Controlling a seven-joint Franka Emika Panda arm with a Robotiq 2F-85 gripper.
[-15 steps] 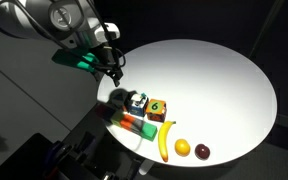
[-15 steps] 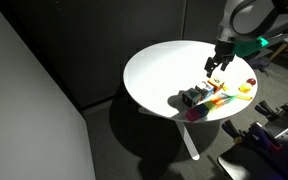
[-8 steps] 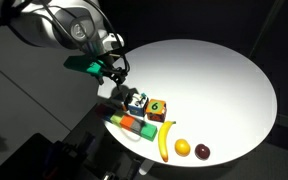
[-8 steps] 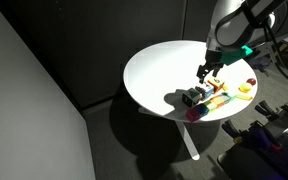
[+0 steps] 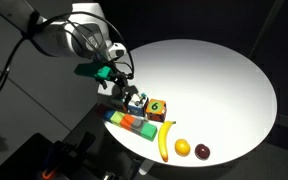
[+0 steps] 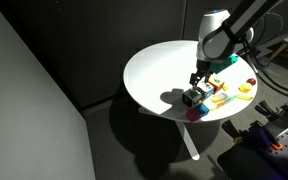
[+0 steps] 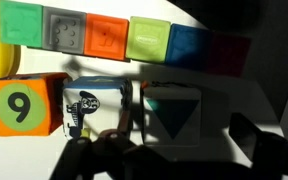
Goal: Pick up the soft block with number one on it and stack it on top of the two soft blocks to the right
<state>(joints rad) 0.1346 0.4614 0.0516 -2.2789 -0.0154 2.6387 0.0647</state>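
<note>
Now, gripper (image 5: 125, 90): in an exterior view, jaws spread, nothing held, low over the cube row near the table edge where the arm comes in.
two soft blocks (image 5: 148, 104): side by side; long bar (image 5: 134, 124) just beside, on the rim side.
open room: in an exterior view, table (image 6: 159, 60) bare across the middle and far edge.
soft block with number one (image 7: 174, 112): wrist view, white face with dark green triangle, row's end, just beside the white-patch cube; digit unreadable.
handling: likely light, squashy, not fragile.
hold: opposite side faces, bar-side gap narrow.
</note>
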